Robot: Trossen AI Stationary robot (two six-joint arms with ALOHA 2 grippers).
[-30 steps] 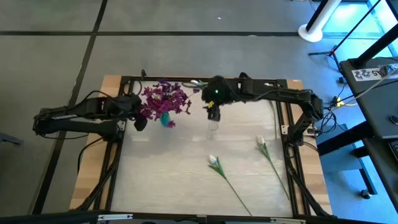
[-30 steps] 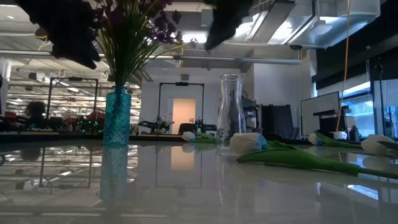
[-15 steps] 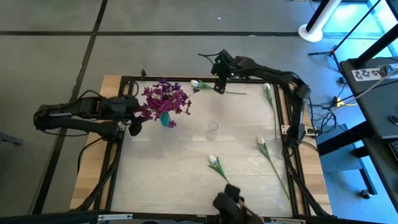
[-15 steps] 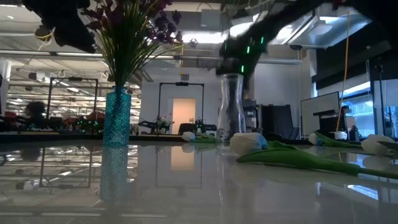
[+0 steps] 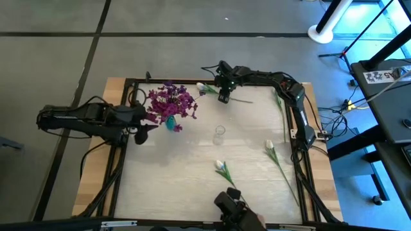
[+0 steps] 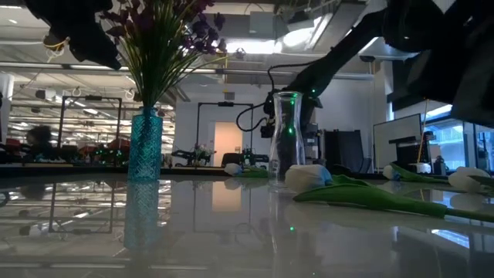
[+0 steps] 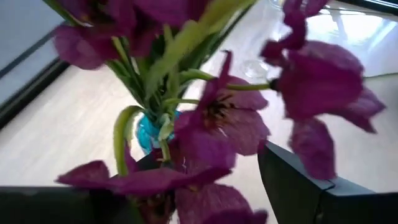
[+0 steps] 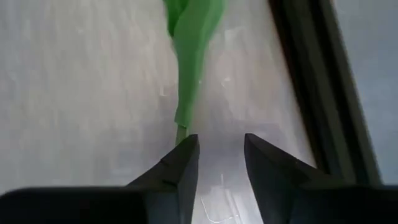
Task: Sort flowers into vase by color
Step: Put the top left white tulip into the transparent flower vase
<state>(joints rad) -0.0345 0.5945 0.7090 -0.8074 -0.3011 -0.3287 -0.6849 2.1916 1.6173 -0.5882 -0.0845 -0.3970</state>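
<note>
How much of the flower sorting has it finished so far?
The purple flowers already stand in the teal vase. The clear vase holds nothing. The right gripper is open over a white tulip at the far edge; three more tulips lie waiting.

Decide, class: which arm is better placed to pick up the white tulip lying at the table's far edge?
Right. The right gripper hangs open directly over that white tulip, its stem beside the fingertips. The left gripper sits by the purple bouquet.
</note>
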